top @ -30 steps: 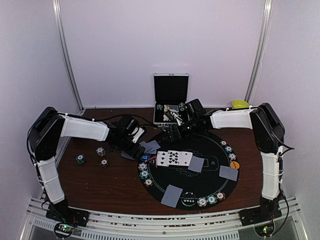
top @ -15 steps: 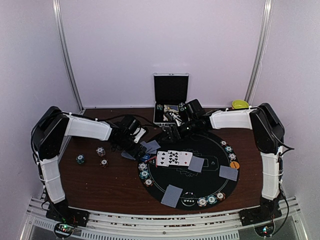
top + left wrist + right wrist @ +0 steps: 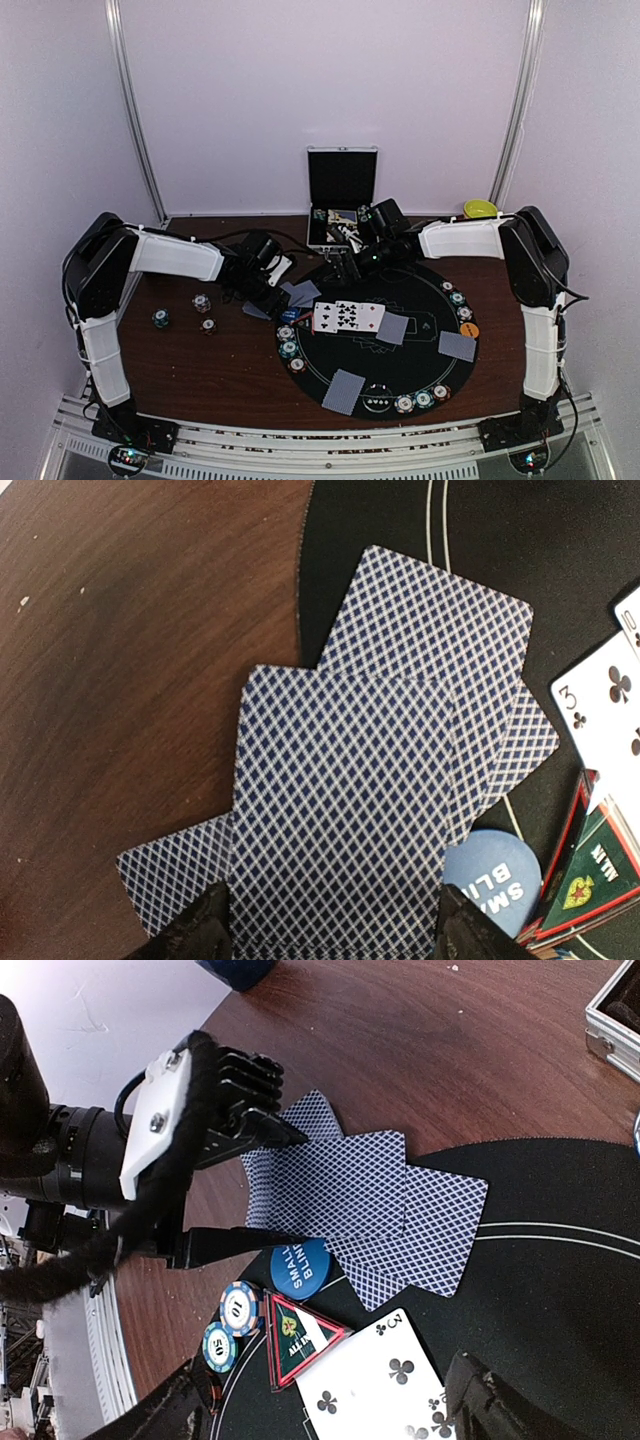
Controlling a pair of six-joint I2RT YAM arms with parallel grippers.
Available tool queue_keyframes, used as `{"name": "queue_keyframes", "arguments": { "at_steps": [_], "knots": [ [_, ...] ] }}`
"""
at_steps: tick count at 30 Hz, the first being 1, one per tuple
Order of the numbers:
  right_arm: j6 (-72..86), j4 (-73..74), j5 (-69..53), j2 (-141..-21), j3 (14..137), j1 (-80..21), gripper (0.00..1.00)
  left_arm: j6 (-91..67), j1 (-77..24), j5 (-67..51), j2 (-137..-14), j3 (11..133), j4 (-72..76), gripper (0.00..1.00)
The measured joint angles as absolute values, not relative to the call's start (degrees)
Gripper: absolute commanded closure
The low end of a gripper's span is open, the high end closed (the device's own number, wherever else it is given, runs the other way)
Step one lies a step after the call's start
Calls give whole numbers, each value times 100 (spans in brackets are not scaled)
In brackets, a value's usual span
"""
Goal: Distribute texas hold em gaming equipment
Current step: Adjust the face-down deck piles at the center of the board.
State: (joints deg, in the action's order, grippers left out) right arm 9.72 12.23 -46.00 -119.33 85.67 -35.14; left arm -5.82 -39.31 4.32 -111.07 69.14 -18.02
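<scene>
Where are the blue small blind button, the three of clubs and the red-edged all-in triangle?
Blue small blind button (image 3: 300,1266): right wrist view, on its printed face.
Three of clubs (image 3: 600,730): left wrist view, on its white face.
All-in triangle (image 3: 298,1344): right wrist view, on its green middle.

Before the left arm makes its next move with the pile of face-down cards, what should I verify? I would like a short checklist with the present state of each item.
1. Left gripper straddles the top face-down card: ok.
2. Firm grip on that card: cannot tell.
3. Top card free of the overlapping cards beneath it: cannot tell.
4. Blue small blind button apart from the left fingers: cannot tell, it lies very near one.
5. Right gripper open and empty: ok.
</scene>
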Motion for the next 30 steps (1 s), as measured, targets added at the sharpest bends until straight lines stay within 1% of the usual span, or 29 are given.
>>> {"name": "queue_keyframes", "arguments": {
  "at_steps": [10,30],
  "knots": [
    [937,1225,-4600,-11933,8567,-3575,18,-683,-3931,493,-11065,6814,-1695,32],
    [930,1227,-4515,-11931,8567,-3640,18,-1024,-3848,1031,-10794,6379,-1601,33]
  ]
}}
